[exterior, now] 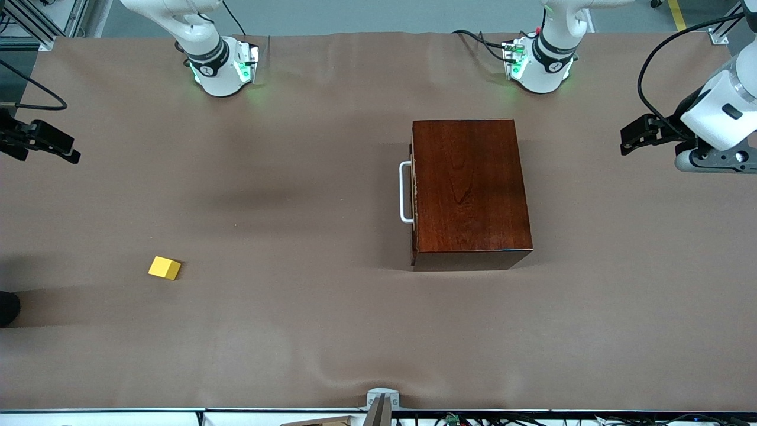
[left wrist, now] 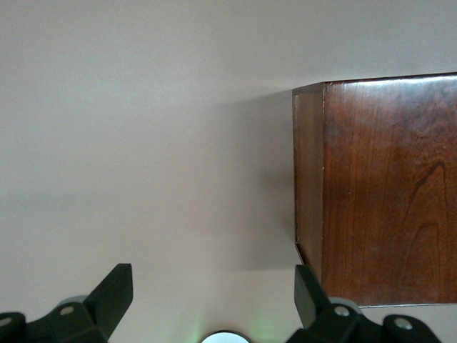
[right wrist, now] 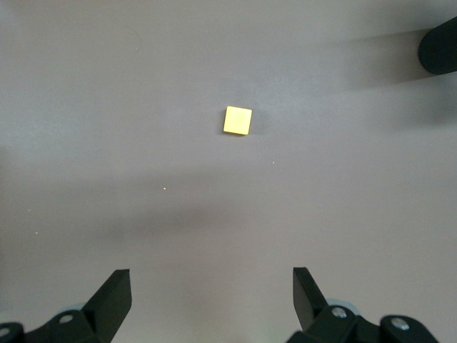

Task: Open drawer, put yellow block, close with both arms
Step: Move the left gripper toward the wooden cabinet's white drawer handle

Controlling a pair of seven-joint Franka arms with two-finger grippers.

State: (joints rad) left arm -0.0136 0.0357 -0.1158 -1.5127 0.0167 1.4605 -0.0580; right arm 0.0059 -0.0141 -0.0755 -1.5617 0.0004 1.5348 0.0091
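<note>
Both grippers gape empty; the drawer handle faces nine o'clock, away from the nearer left gripper.

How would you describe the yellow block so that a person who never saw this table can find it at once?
Start at the big dark wooden box on the brown table; its white handle faces the right arm's end. Go from the handle toward that end and a little nearer the front camera. The block lies there alone, a small bright yellow cube, the only brightly coloured thing on the cloth.
</note>
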